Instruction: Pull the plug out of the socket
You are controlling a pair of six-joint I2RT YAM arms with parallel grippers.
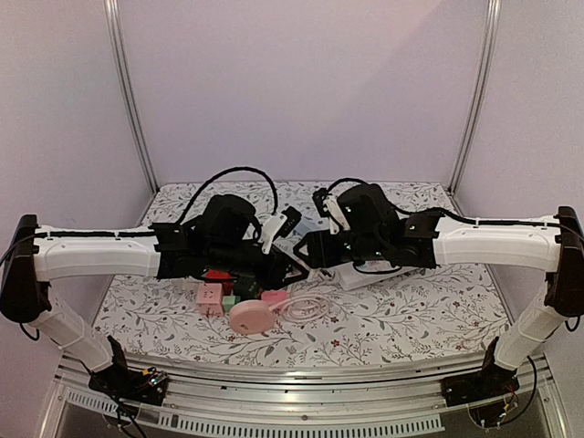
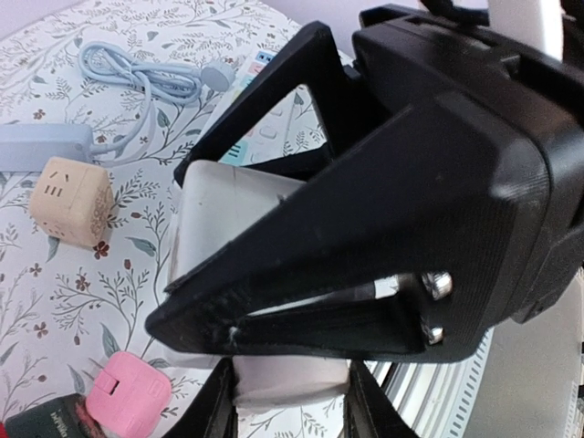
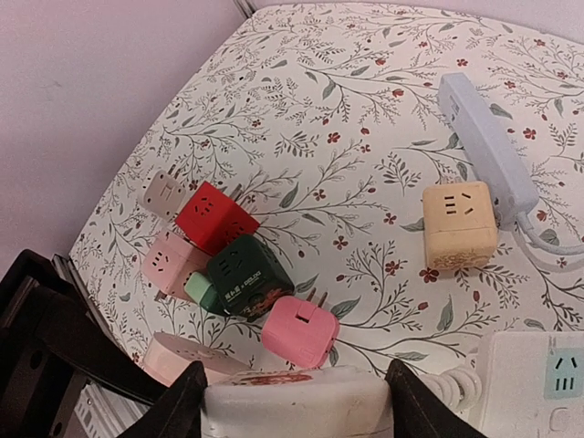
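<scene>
Jaws, two pairs, clamp one white plug (image 2: 233, 214) and one white socket strip (image 3: 297, 401).

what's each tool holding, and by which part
Left tool clamps the white plug across its side faces. Right tool seems to pinch the white socket block by its sides.

You see both arms reaching inward, meeting mid-table (image 1: 420, 315) — left gripper (image 1: 285, 265) and right gripper (image 1: 312, 250) close together, jaws hidden. A white power strip (image 1: 365, 276) lies under the right arm. Below the left gripper — round pink reel (image 1: 249, 318), pink cube (image 1: 210, 297), red cube (image 1: 217, 275).
</scene>
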